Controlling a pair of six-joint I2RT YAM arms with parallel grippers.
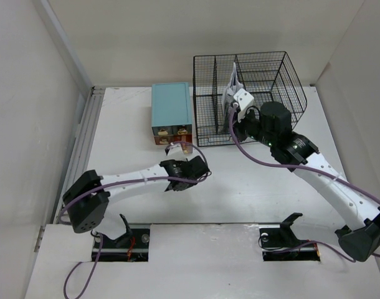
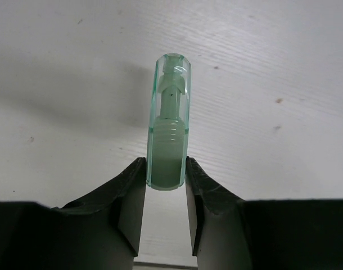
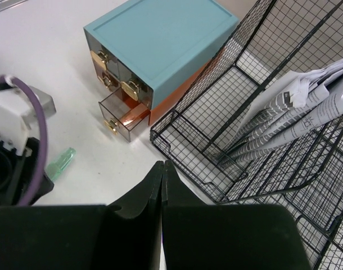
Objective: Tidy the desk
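Observation:
The white desk [image 1: 258, 193] holds a teal-topped drawer box [image 1: 171, 112] and a black wire-mesh rack [image 1: 252, 93]. My left gripper [image 2: 167, 174] is shut on a translucent green pen-like piece [image 2: 168, 129] and holds it just over the desk [image 2: 272, 67], in front of the box. In the top view the left gripper [image 1: 187, 163] sits below the box. The green piece also shows in the right wrist view [image 3: 62, 163]. My right gripper [image 3: 162, 169] is shut and empty, at the rack's front left corner [image 1: 229, 121].
One small clear drawer [image 3: 121, 115] of the box [image 3: 160, 39] stands pulled open. Folded printed papers [image 3: 295, 112] stand in the rack [image 3: 216, 163]. A grey rail [image 1: 84, 137] runs along the desk's left edge. Walls close in on the left, back and right.

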